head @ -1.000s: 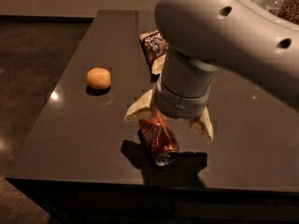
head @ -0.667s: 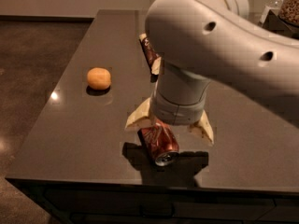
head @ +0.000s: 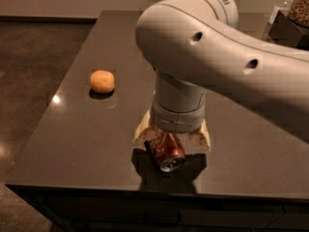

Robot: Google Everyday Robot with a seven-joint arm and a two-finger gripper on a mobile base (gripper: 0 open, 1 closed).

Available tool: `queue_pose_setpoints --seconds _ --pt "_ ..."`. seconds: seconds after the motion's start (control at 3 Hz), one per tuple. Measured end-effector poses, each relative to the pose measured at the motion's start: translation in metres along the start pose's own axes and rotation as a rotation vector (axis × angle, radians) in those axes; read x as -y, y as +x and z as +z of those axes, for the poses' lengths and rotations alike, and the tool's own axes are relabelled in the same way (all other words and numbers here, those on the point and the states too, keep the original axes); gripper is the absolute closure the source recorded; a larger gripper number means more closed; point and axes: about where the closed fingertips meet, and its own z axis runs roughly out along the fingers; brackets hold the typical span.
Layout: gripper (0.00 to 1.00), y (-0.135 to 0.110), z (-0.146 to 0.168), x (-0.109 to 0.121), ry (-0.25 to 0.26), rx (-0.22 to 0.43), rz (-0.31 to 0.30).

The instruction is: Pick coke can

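The coke can [head: 165, 150] lies on its side near the front edge of the dark table [head: 72, 144], its silver end facing the camera. My gripper [head: 172, 140] points straight down over the can. Its two cream fingers [head: 143, 132] stand apart, one on each side of the can, with the can low between them. The jaws are open around the can. The big white arm hides the top of the can and the table behind it.
A round orange fruit [head: 102, 81] sits to the left on the table. A clear bottle [head: 282, 4] and a dark box [head: 289, 30] stand at the back right. The table's front edge [head: 145, 188] runs just below the can. The chip bag is hidden behind the arm.
The arm has swung forward and now covers the chip bag that showed behind it. The gripper stays over the can, which has not moved.
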Motion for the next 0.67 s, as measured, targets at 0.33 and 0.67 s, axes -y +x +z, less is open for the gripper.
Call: queue_pose_setpoints --seconds 0.33,0.67 --pt "0.39 -0.0009 -0.0035 0.0043 0.000 0.023 -0.002" --pt "0.63 0.0002 -0.0113 0.0082 0.020 0.054 0.022"
